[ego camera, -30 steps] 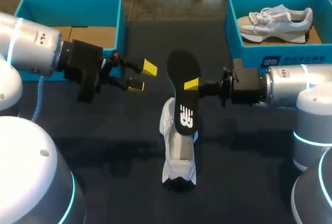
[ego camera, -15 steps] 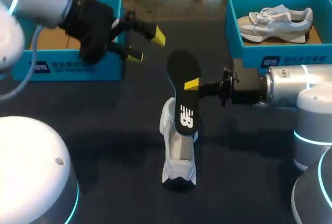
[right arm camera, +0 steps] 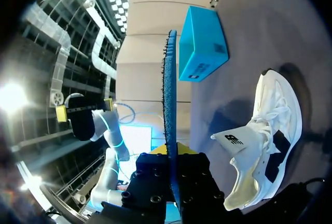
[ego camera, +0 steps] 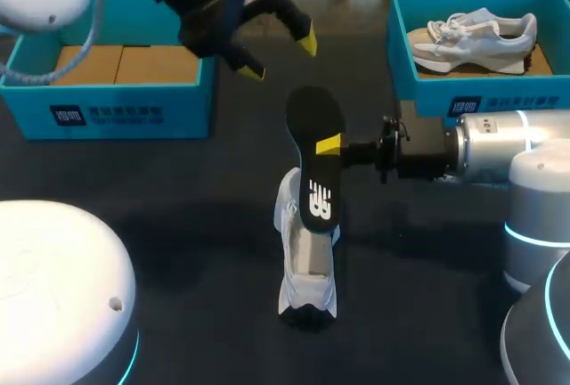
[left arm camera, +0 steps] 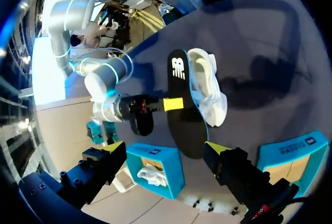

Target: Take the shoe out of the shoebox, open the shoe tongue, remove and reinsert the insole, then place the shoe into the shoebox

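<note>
Black insole (ego camera: 313, 122) clamped mid-frame by my right gripper (ego camera: 329, 145) over the white shoe (ego camera: 309, 269) (ready, I judge, for reinserting); my left gripper (ego camera: 281, 57), upper left, gapes empty

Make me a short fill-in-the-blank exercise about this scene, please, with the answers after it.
The right gripper is shut on the insole, whose colour is ____.
The left gripper is ____ and holds nothing.
A second shoe lies inside the shoebox on the robot's ____ side.
Answers: black; open; right.
</note>
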Available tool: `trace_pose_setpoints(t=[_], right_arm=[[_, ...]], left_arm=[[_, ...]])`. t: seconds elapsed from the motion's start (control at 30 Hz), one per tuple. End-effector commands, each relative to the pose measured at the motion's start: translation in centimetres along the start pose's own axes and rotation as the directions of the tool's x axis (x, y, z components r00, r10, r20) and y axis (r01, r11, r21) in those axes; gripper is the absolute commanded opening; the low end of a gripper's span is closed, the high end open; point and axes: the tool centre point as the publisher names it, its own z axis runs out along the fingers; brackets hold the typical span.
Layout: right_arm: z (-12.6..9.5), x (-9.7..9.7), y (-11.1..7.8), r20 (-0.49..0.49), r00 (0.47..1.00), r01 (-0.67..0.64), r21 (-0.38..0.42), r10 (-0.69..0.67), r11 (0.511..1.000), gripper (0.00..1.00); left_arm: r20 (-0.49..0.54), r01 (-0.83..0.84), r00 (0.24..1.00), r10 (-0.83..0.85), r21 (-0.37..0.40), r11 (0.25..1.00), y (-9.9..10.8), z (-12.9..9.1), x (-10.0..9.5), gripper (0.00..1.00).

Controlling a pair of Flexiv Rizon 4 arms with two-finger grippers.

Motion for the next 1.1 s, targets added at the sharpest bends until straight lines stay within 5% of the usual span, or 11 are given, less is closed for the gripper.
trace_pose_setpoints(t=[0.03, 0.53, 1.1], right_arm=[[0.2, -0.1, 0.0, 0.000, 1.000, 0.001, -0.002, -0.001, 1.000, 0.00], [0.2, -0.1, 0.0, 0.000, 1.000, 0.001, -0.002, -0.001, 1.000, 0.00], [0.2, -0.1, 0.0, 0.000, 1.000, 0.001, -0.002, -0.001, 1.000, 0.00]], left_arm=[[-0.170, 0.002, 0.985, -0.003, -0.006, 1.000, 1.6, 0.4, -0.7, 1.00], [-0.193, 0.021, 0.981, -0.023, -0.015, 1.000, 1.3, 1.5, -1.6, 1.00], [-0.327, 0.095, 0.944, -0.052, 0.116, 0.989, 2.5, 5.2, -4.0, 1.00]])
